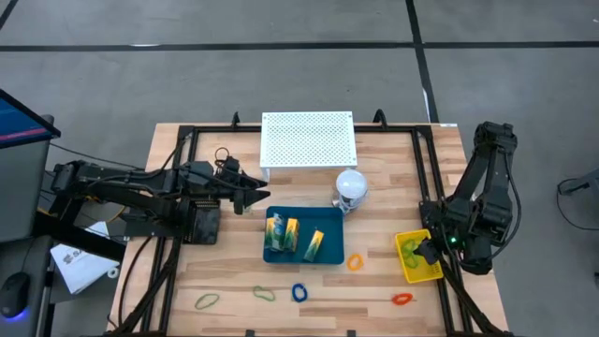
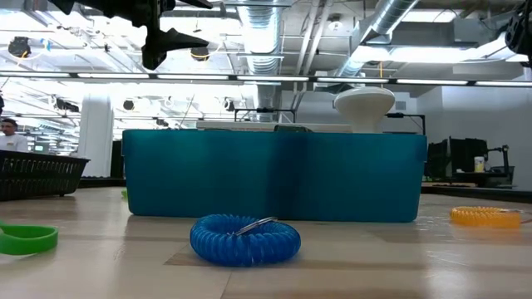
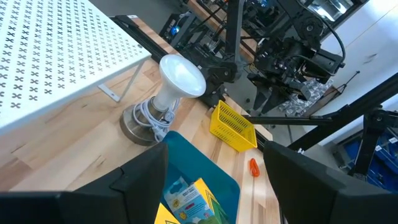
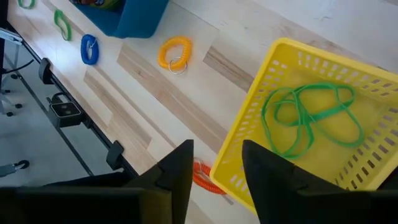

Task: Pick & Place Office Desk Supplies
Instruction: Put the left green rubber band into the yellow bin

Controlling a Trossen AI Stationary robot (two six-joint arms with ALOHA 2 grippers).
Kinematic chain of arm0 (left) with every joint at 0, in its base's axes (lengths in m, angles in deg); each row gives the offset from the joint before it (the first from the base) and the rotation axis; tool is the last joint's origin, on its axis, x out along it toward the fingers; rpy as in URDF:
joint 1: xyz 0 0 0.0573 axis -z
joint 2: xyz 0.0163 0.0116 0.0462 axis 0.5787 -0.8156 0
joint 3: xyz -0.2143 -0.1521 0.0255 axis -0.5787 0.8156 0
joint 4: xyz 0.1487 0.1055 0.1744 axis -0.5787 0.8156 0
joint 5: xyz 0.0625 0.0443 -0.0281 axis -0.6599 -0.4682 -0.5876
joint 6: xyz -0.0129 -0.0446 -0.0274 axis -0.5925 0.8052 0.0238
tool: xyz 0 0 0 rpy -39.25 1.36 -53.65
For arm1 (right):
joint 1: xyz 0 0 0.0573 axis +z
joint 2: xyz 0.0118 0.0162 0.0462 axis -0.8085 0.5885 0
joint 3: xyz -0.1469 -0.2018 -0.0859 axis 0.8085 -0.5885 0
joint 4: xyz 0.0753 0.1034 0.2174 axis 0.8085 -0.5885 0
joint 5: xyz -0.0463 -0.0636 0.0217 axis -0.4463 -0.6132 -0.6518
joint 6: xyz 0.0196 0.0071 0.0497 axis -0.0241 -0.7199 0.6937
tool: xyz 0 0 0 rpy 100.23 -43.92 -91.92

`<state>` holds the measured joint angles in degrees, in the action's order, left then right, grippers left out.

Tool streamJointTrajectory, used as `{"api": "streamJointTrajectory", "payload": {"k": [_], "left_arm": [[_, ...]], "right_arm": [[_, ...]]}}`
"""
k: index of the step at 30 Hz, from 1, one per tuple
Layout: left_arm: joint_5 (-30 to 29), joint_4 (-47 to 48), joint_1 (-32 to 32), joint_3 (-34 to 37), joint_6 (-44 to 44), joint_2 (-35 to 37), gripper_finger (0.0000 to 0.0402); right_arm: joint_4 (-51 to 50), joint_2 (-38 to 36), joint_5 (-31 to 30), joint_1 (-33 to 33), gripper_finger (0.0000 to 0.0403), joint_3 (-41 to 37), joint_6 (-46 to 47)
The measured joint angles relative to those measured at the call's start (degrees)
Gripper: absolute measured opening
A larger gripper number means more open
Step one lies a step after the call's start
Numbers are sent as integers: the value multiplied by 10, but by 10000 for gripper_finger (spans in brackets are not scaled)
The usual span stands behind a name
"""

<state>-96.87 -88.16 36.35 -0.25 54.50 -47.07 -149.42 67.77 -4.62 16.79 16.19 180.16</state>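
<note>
Wooden table [image 1: 374, 281] seen from above. A white perforated board [image 1: 308, 139] stands at the far edge, with a white ball-shaped object [image 1: 351, 185] on a metal base just in front of it. The blue tray [image 1: 278, 256] at centre holds a crayon box [image 1: 280, 233] and packets. Loops lie along the near edge: light green [image 1: 206, 301], green [image 1: 264, 294], blue [image 1: 299, 292], orange [image 1: 355, 262] and red [image 1: 401, 300]. The yellow basket [image 1: 432, 272] at the right edge contains a green loop [image 4: 309, 118]. The right gripper [image 4: 216, 163] hovers over the basket's rim, jaws parted and empty (arm folded upright). The left gripper [image 1: 255, 196], open and empty, reaches level over the table beside the tray's far left corner.
</note>
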Motion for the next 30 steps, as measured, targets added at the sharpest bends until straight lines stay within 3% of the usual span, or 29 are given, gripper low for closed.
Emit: {"api": "streamJointTrajectory", "payload": {"k": [12, 19, 24, 30], "left_arm": [[1, 0, 0, 0, 0, 0, 260], [36, 38, 11, 0, 30, 0, 260], [66, 110, 66, 0, 80, 0, 260], [89, 213, 184, 0, 177, 0, 260]], "right_arm": [[0, 0, -1, -20, 127, 0, -2], [1, 0, -1, -24, 128, 0, -5], [13, 0, -1, -24, 128, 0, -6], [22, 0, -3, -24, 128, 0, -11]]}}
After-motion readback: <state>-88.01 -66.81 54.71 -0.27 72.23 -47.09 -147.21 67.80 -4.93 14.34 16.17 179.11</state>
